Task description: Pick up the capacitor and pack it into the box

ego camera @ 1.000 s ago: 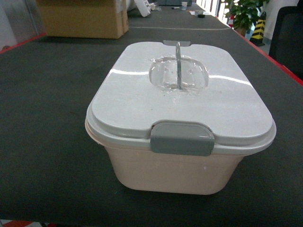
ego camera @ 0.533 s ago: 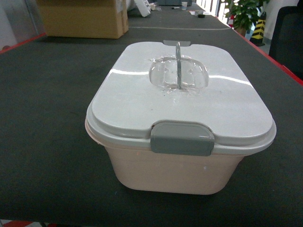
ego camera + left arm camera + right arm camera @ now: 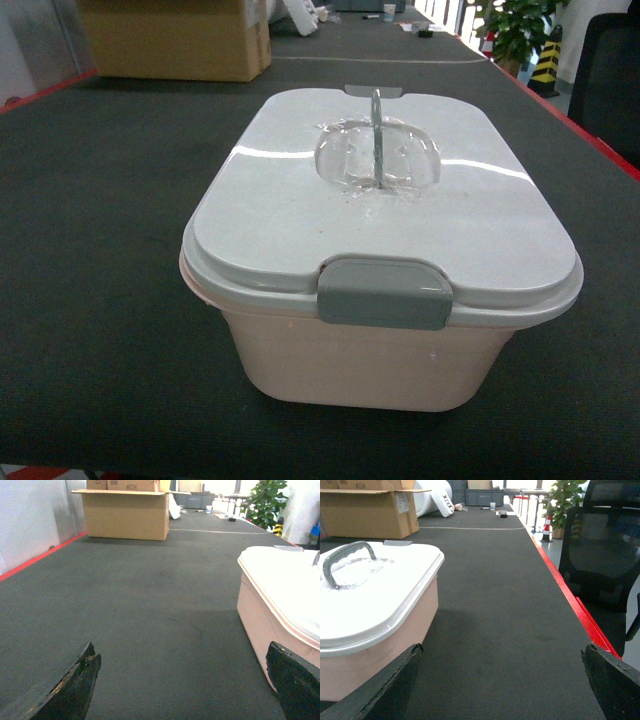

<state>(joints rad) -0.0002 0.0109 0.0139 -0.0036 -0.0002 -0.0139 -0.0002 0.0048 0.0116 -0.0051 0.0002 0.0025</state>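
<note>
Box: the pale peach-pink tub [image 3: 370,365] stands upright on the table, centred and close in the head view.
Lid: the white lid [image 3: 300,215] sits closed on the tub rim; the grey front latch [image 3: 383,292] lies folded down over the lid edge.
Handle: the grey handle [image 3: 346,560] stands upright over a clear recessed pocket at the middle of the lid.
Capacitor: none can be made out in any view.
Left gripper: the left gripper [image 3: 185,685] hangs low over the table, just beside the left side wall of the box; the jaws are spread wide with nothing between them, and the right-hand finger appears in front of the tub's lower wall.
Right gripper: the right gripper [image 3: 502,685] hangs low at the box's right side; the jaws are spread wide and hold nothing.
Table: the dark grey mat-covered table [image 3: 90,250] carries the box and has a red edge strip.
Carton: a brown cardboard carton [image 3: 175,38] stands well apart at the far left of the table.
Chair: a black office chair [image 3: 602,555] stands beyond the table's right edge.
Plant: a green potted plant [image 3: 515,25] stands at the far right.
</note>
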